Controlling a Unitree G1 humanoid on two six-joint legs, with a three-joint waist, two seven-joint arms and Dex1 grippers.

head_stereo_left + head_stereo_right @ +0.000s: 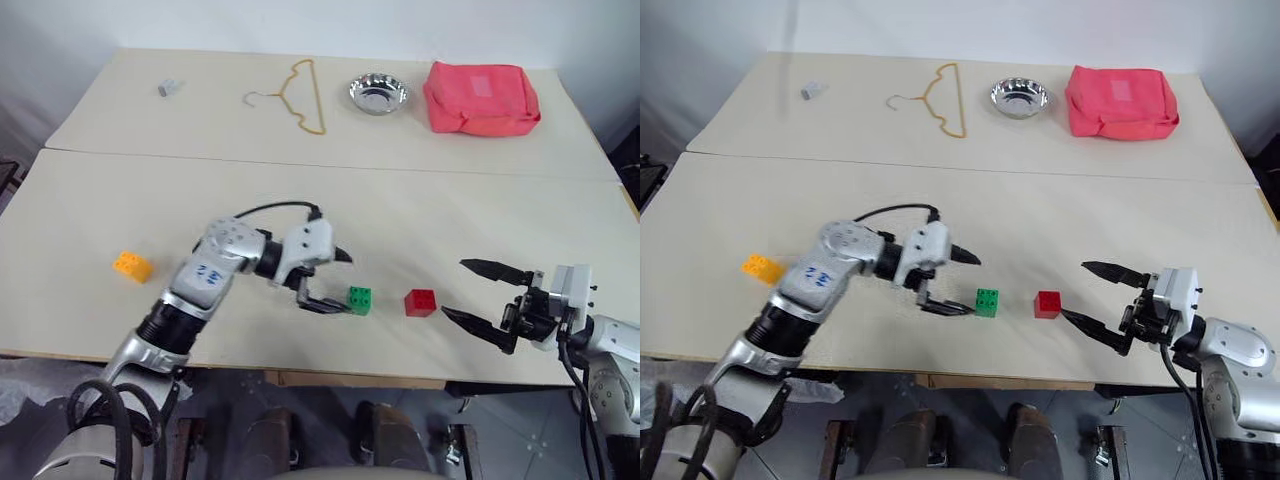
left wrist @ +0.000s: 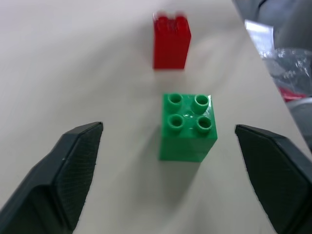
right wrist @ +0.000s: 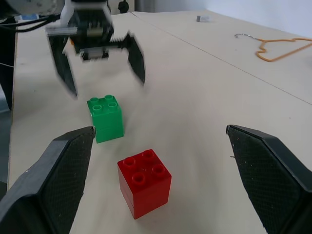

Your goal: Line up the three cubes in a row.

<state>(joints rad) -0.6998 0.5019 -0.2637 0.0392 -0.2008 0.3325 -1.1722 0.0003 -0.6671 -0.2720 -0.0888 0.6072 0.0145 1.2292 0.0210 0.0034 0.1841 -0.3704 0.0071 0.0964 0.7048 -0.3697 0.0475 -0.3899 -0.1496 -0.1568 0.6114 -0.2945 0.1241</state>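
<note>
Along the tabletop's [image 1: 90, 200] near edge, the orange-yellow cube [image 1: 132, 266] sits alone toward the left corner, well apart from the green cube [image 1: 360, 299] and red cube [image 1: 420, 302], which stand side by side. My guess is the orange-yellow one goes next; it lies behind the left tool [image 1: 325, 280], which hangs released just beside the green cube, while the right tool [image 1: 484, 293] gapes empty just right of the red cube.

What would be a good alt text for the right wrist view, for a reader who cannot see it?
A red plastic studded cube stands on the pale table between the right gripper's two open black fingers, untouched. Just beyond it stands a green plastic studded cube, with the open left gripper hanging above it. A thin orange hanger lies farther back.
</note>
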